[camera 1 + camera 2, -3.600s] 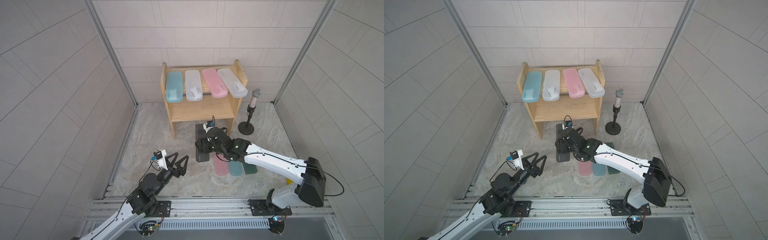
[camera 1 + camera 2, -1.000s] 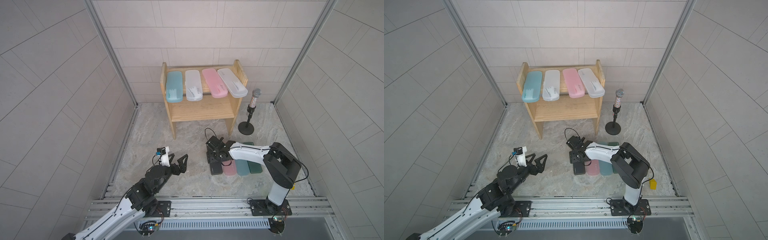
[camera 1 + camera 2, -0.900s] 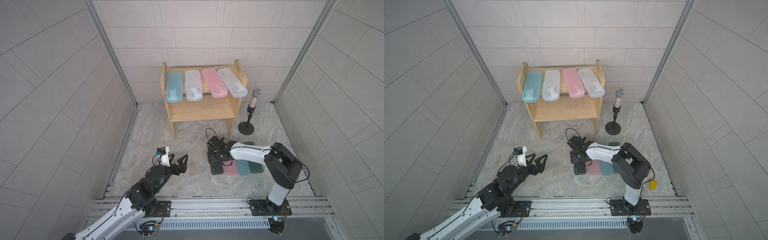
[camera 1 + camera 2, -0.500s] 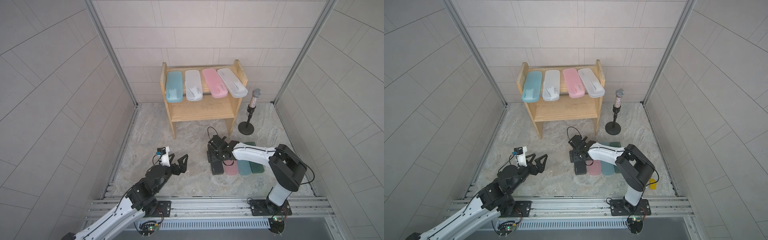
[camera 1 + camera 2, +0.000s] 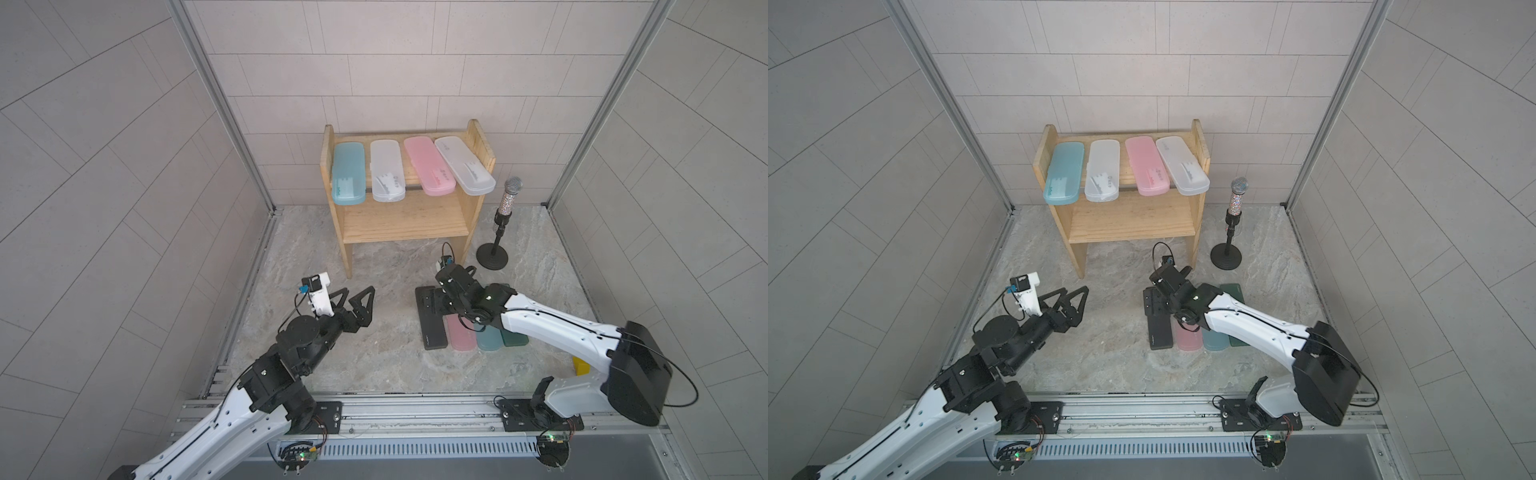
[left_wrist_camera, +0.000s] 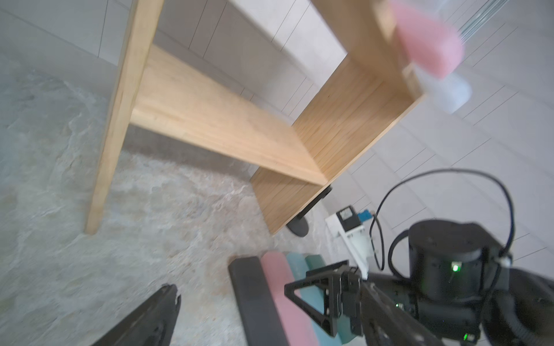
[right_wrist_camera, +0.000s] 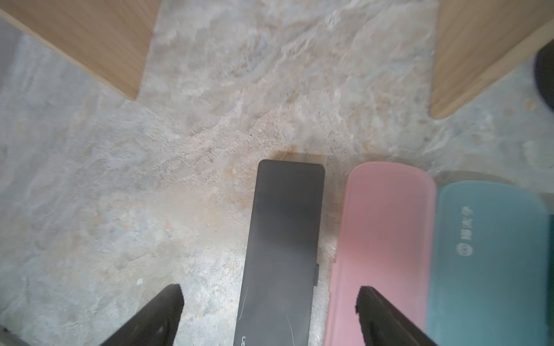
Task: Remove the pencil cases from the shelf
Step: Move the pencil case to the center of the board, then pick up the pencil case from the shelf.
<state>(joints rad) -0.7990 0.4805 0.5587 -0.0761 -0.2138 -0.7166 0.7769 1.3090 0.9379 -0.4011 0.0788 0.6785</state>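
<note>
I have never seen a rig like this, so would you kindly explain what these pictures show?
These are two robot arms mounted on a rail: the left arm, ending in the left fingers, and the right arm, ending in the right fingers. Both top views look down on the whole scene; the other two pictures come from a camera on each wrist. A wooden shelf carries on its upper tier a light blue case, a white case, a pink case and another white case. On the stone floor lie a black case, a second pink case, a teal case and a dark green case, side by side. A glittery microphone stands beside the shelf. The left fingers are spread and hold nothing; the right fingers straddle the black case without gripping it.
</note>
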